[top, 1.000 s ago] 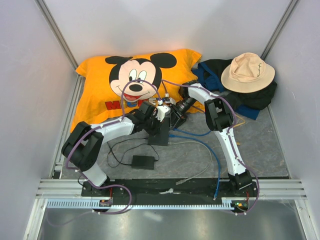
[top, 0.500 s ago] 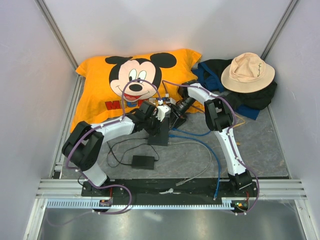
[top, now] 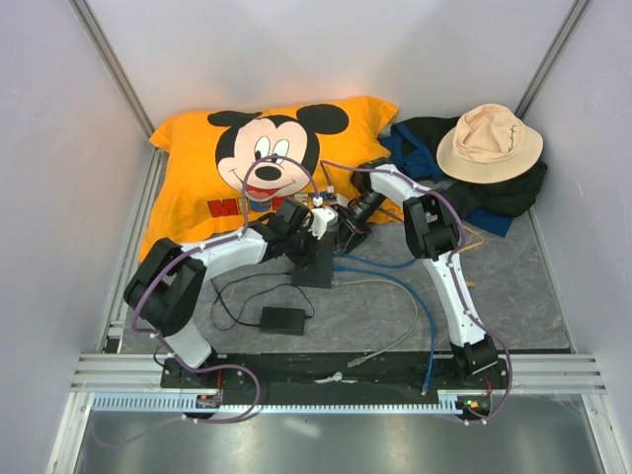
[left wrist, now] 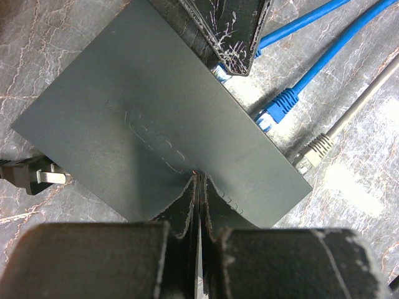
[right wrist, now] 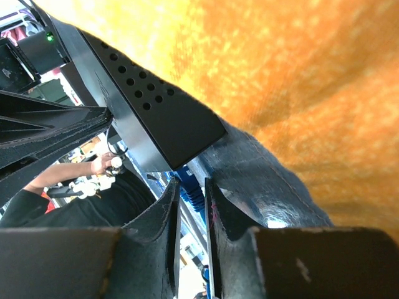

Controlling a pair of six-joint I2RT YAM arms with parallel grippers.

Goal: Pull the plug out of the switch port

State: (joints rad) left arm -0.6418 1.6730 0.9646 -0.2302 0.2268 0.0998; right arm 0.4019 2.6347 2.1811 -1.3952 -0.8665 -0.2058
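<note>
R gripper [right wrist: 191, 184] narrowed, now near blue plug [left wrist: 219, 73] at switch [left wrist: 143, 118] edge; L gripper [left wrist: 198, 182] clenched atop switch.

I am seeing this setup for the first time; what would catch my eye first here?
First, the orange Mickey Mouse cloth at the far left of the table. Then the beige hat lying on dark clothes at the far right. In the middle, both white arms meet over the black switch, blue cables at its edge.

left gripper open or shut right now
Shut. In the left wrist view the left gripper's fingers meet with no gap, their tips at the switch's top face.
</note>
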